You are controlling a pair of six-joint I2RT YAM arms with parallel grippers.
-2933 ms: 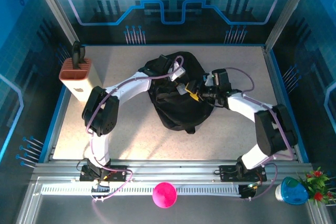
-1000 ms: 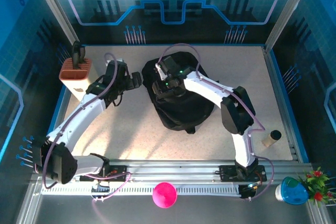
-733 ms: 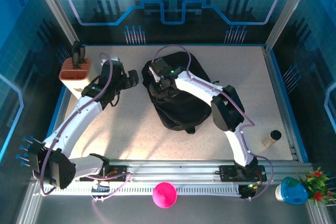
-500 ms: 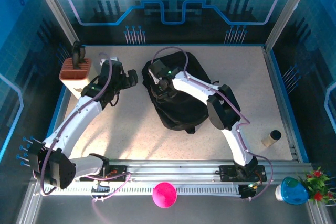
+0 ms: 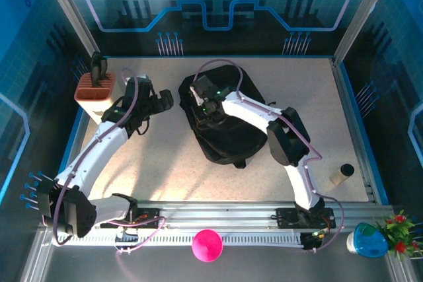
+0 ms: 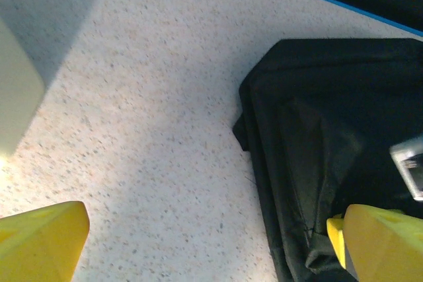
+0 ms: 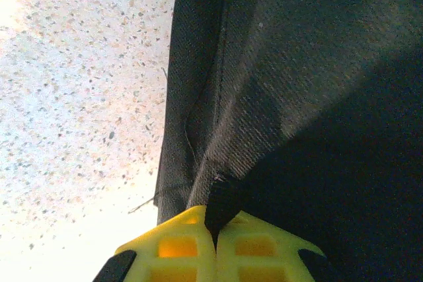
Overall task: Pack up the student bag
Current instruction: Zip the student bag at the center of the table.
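Opening step: black pull tab (image 7: 223,197), bottom centre, is pinched by right gripper (image 7: 216,226) on student bag (image 7: 297,97). Left gripper (image 6: 211,246) is spread wide and empty. A pull along the seam is likely needed next.

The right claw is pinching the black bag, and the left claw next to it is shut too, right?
No. The left gripper is open, its yellow fingers wide apart in the left wrist view. The right gripper does pinch the bag.
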